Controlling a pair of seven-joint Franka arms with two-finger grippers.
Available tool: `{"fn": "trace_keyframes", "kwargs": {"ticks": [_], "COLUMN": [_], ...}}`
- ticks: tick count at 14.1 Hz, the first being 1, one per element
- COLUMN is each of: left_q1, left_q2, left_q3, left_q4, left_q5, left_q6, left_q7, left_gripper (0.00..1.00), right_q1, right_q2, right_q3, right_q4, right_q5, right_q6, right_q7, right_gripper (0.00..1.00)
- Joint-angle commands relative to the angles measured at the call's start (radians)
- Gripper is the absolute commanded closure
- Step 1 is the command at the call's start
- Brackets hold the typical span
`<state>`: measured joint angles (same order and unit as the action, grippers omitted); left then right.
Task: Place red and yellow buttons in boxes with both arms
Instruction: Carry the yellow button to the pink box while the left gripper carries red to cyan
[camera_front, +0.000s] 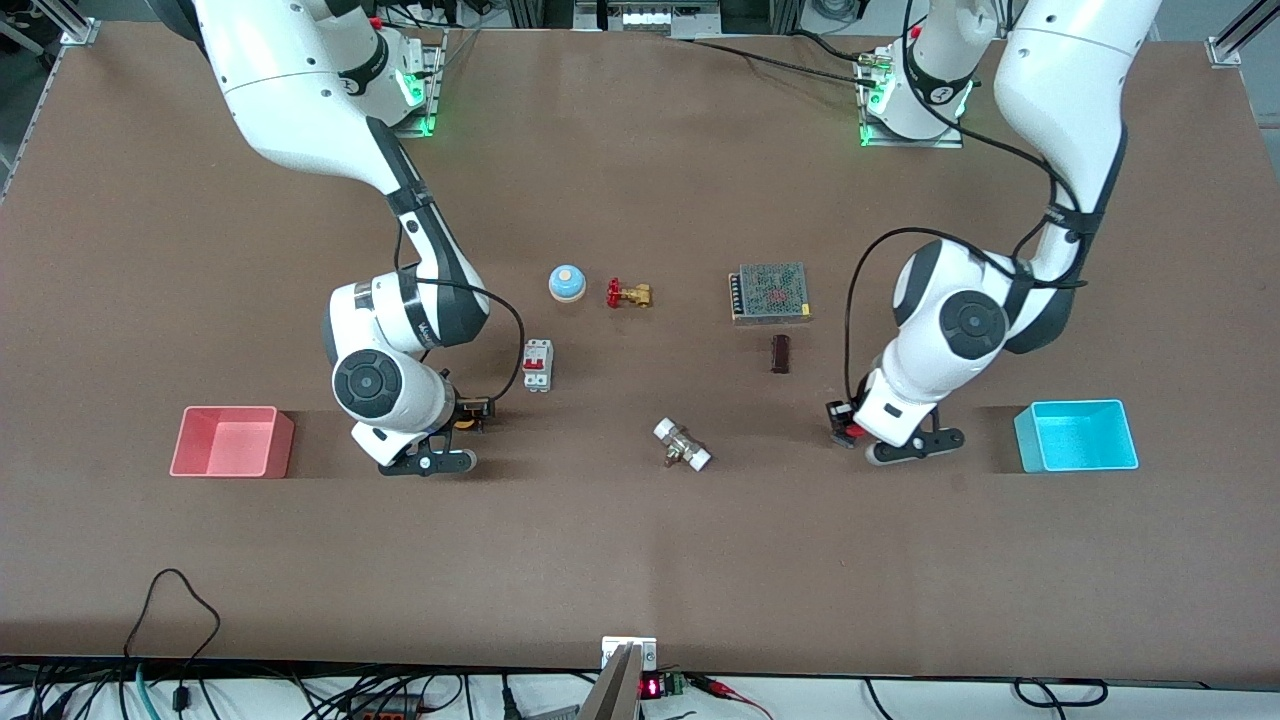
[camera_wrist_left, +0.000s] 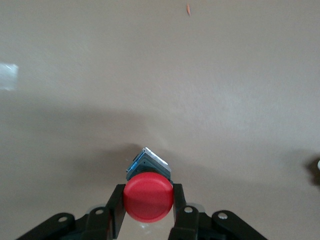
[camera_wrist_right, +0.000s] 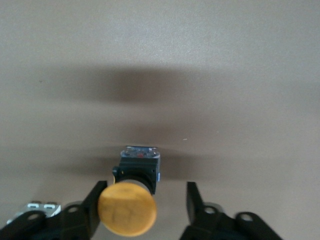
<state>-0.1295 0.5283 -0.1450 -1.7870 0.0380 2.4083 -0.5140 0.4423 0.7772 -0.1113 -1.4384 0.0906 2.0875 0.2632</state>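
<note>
The left pincer (camera_wrist_left: 148, 210) is clamped on the red button (camera_wrist_left: 148, 196), low over the desk (camera_front: 640, 560) and well short of the cyan box (camera_front: 1076, 436). The right pincer (camera_wrist_right: 145, 205) is spread around the yellow button (camera_wrist_right: 127, 208) — one finger (camera_wrist_right: 92, 205) touching the cap, the other clear. That button sits off-centre, so closing could tip it. The pink box (camera_front: 230, 441) lies nearby.

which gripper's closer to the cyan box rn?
Left. The left gripper, shut on the red button, sits nearer the cyan box. The right gripper is at the yellow button near the pink box, at the right arm's end.
</note>
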Motion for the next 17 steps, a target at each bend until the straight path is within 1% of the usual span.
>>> {"fn": "trace_keyframes", "kwargs": {"ticks": [1,2,3,5,7,9,11,13,14,15,17], "left_q1": [0.051,0.07,0.086,0.129,0.174,0.241,0.312,0.376,0.404,0.43,0.464], "left_q2": [-0.053,-0.063,-0.068,-0.079,-0.085,-0.1,-0.105,-0.103,-0.102,-0.102,-0.091], "left_q3": [0.001,0.001,0.002,0.002,0.002,0.002,0.002,0.002,0.002,0.002,0.002], "left_q4": [0.003,0.008,0.021,0.041,0.049,0.049,0.049,0.051,0.051,0.051,0.049], "left_q5": [0.017,0.016,0.016,0.016,0.016,0.016,0.016,0.016,0.016,0.016,0.016], "left_q6": [-0.05,-0.081,-0.101,-0.145,-0.178,-0.199,-0.201,-0.201,-0.201,-0.201,-0.193], "left_q7": [0.067,0.103,0.13,0.196,0.267,0.368,0.474,0.572,0.61,0.644,0.696], "left_gripper": [0.71,0.71,0.71,0.71,0.71,0.71,0.71,0.71,0.71,0.71,0.71], "right_q1": [0.004,0.004,0.004,0.001,-0.004,-0.013,-0.04,-0.123,-0.175,-0.235,-0.315], "right_q2": [0.022,0.022,0.022,0.017,0.004,-0.013,-0.093,-0.166,-0.188,-0.206,-0.211], "right_q3": [-0.002,-0.002,-0.002,-0.004,-0.008,-0.019,-0.057,-0.07,-0.074,-0.074,-0.077], "right_q4": [0.023,0.023,0.024,0.026,0.027,0.029,0.027,0.027,0.027,0.027,0.027], "right_q5": [0.011,0.011,0.011,0.011,0.011,0.009,0.011,0.0,-0.002,-0.003,-0.005], "right_q6": [0.014,0.016,0.016,0.016,0.013,0.006,-0.02,-0.134,-0.164,-0.182,-0.219], "right_q7": [0.034,0.033,0.031,0.027,0.028,0.025,0.021,0.008,-0.004,-0.043,-0.155], "right_gripper": [0.45,0.51,0.6,0.7,0.74,0.74,0.74,0.74,0.74,0.74,0.74]}}
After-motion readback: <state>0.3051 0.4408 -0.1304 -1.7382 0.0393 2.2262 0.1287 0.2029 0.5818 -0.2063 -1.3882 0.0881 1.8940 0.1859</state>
